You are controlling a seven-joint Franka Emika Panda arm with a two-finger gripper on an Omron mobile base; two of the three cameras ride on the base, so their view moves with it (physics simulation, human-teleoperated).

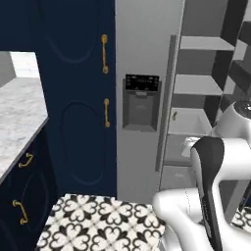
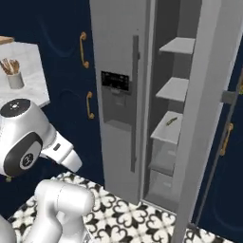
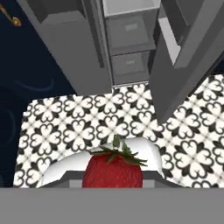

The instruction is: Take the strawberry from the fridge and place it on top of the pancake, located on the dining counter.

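The strawberry (image 3: 113, 170), red with a green leafy top, sits at the bottom of the hand view. My gripper (image 3: 113, 176) is shut on it, with grey fingers (image 3: 74, 177) showing on either side of the berry. The hand points down at the patterned floor in front of the fridge (image 3: 127, 39). The fridge (image 1: 142, 98) is tall and grey, and its left door with the black dispenser panel is closed. Its right door (image 2: 209, 109) is swung open, baring grey shelves and drawers. The pancake is out of view.
Navy cabinets with gold handles (image 1: 104, 54) stand left of the fridge. A marble-topped counter (image 1: 19, 117) on a navy base lies at the far left; I cannot tell whether it is the dining counter. A small yellowish item (image 2: 172, 121) lies on a fridge shelf.
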